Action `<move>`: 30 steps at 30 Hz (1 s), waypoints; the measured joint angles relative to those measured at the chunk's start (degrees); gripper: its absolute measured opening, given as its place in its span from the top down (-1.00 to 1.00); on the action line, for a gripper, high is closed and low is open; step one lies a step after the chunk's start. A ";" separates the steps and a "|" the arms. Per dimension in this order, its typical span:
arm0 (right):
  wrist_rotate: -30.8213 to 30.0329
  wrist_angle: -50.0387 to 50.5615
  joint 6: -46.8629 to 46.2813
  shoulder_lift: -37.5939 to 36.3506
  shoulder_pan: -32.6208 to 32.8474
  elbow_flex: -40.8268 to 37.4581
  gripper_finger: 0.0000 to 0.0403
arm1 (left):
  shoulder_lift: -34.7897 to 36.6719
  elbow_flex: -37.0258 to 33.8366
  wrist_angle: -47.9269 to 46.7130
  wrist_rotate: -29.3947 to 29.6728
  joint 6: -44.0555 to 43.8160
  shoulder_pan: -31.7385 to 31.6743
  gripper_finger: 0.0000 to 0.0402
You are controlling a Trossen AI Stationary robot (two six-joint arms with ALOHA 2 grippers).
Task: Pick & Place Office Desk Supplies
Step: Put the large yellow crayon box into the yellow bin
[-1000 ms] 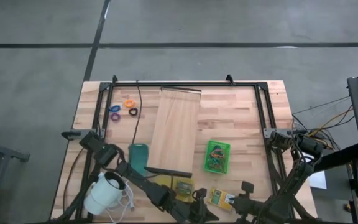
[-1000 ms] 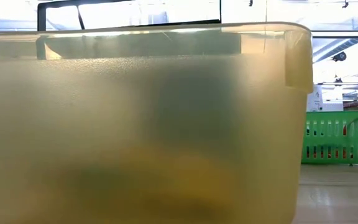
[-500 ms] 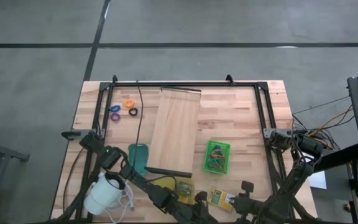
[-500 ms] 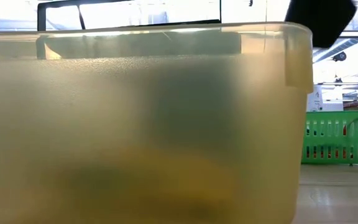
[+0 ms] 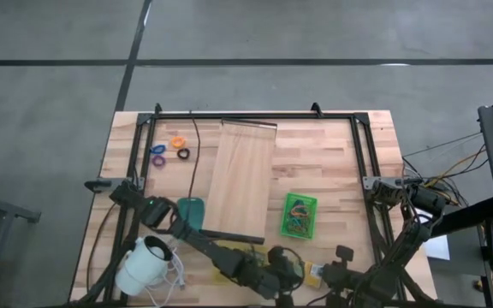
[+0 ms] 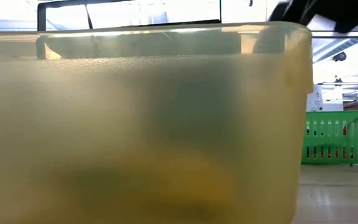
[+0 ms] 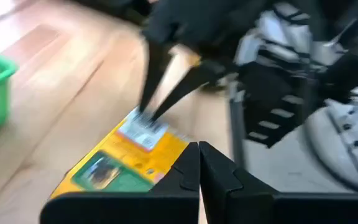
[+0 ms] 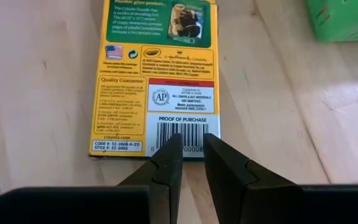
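Sitting flat on the wooden table (image 5: 332,162), near its front edge, is a yellow crayon box (image 8: 154,74) with its back side up. The right gripper (image 8: 187,163) is right at the box's bar-code end, with its two fingers almost together and only a thin gap between them. It holds nothing. The left gripper (image 7: 199,167) has its fingers pressed together and holds nothing too. It points at the same box from the other side, maybe to help. A yellow see-through bin lies partly under the left arm. A green basket (image 5: 299,215) of rubber bands stands just beside the long board (image 5: 242,180). Four small rings (image 5: 170,151) wait far back, well apart from both grippers.
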State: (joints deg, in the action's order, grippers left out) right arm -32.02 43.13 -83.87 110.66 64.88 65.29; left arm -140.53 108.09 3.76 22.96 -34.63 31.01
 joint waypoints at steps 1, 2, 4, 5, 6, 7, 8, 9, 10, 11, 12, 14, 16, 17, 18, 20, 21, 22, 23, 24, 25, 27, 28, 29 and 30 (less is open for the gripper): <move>-0.03 -0.02 -0.01 -0.02 -0.02 -0.08 0.69 | 0.00 -0.05 -0.74 0.00 -0.72 -0.15 0.99; -0.04 -0.02 -0.12 -0.03 -0.01 -0.16 0.69 | 0.00 -0.22 -0.87 0.00 -1.25 -0.25 0.99; -0.05 -0.04 -0.18 -0.03 0.00 -0.19 0.69 | 0.00 -0.39 -0.75 -0.01 -1.89 -0.31 0.99; -0.03 -0.07 -0.18 -0.03 0.00 -0.19 0.69 | 0.00 -0.39 -0.64 -0.02 -2.16 -0.29 0.99; -0.03 -0.11 -0.18 -0.03 -0.02 -0.20 0.69 | 0.00 -0.37 -0.62 -0.03 -2.59 -0.26 0.99; -0.03 -0.18 -0.18 -0.03 -0.01 -0.21 0.69 | 0.00 -0.37 -0.54 -0.02 -2.97 -0.26 0.99; -0.01 -0.20 -0.18 -0.03 -0.02 -0.21 0.69 | 0.00 -0.37 -0.54 -0.02 -3.20 -0.29 0.99; 0.05 -0.24 -0.18 -0.03 -0.02 -0.21 0.69 | 0.00 -0.37 -0.54 -0.02 -3.22 -0.31 0.99; 0.12 -0.32 -0.16 -0.03 -0.02 -0.26 0.69 | 0.00 -0.37 -0.54 -0.02 -3.25 -0.32 0.99; 0.16 -0.38 -0.17 -0.02 0.00 -0.28 0.69 | 0.00 -0.37 -0.52 -0.04 -3.25 -0.35 0.99; 0.22 -0.47 -0.18 -0.03 0.00 -0.32 0.69 | 0.00 -0.37 -0.54 -0.04 -3.32 -0.37 0.99; 0.38 -0.78 -0.16 -0.02 0.00 -0.49 0.69 | 0.00 -0.37 -0.46 -0.63 -3.34 -0.46 0.99; 0.38 -1.65 -0.17 -0.03 0.00 -0.90 0.69 | 0.00 -0.37 0.01 -1.66 -3.38 -0.51 0.99; 0.36 -1.73 -0.21 -0.03 0.00 -0.97 0.69 | 0.00 -0.37 0.31 -1.96 -3.39 -0.53 0.99; 0.39 -1.79 -0.41 -0.03 0.00 -1.06 0.69 | 0.00 -0.39 0.47 -2.00 -3.39 -0.53 0.98; 0.86 -1.98 -1.18 -0.03 0.00 -1.27 0.69 | 0.00 -0.39 0.61 -2.01 -3.39 -0.53 0.96; 1.23 -2.06 -1.48 -0.03 0.00 -1.33 0.69 | 0.00 -0.39 0.73 -2.13 -3.39 -0.53 0.96; 1.58 -2.11 -1.51 -0.03 0.01 -1.38 0.69 | 0.00 -0.39 0.71 -2.25 -3.39 -0.53 0.95; 1.84 -2.14 -1.54 -0.06 0.12 -1.42 0.69 | 0.00 -0.39 0.71 -2.61 -3.40 -0.54 0.94; 1.96 -2.16 -1.56 -0.05 0.12 -1.44 0.69 | 0.00 -0.39 0.71 -3.12 -3.41 -0.59 0.94; 2.03 -2.15 -1.56 -0.03 0.18 -1.42 0.69 | 0.00 -0.39 0.71 -3.49 -3.51 -0.68 0.94; 2.27 -1.96 -1.54 -0.02 0.32 -1.17 0.69 | 0.00 -0.43 0.73 -4.16 -4.73 -0.78 0.93; 2.63 -1.92 -1.51 0.00 0.38 -1.05 0.69 | 0.00 -0.45 0.71 -4.19 -4.85 -0.82 0.93; 2.90 -1.80 -1.49 0.03 0.42 -0.92 0.69 | 0.00 -0.48 0.71 -4.37 -4.85 -0.83 0.93; 2.94 -1.76 -1.48 0.03 0.47 -0.84 0.69 | 0.00 -0.48 0.69 -4.43 -4.85 -0.83 0.93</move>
State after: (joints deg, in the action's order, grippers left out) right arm -29.08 41.37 -85.35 110.69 65.35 64.45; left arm -140.53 107.61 4.45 18.53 -39.48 30.17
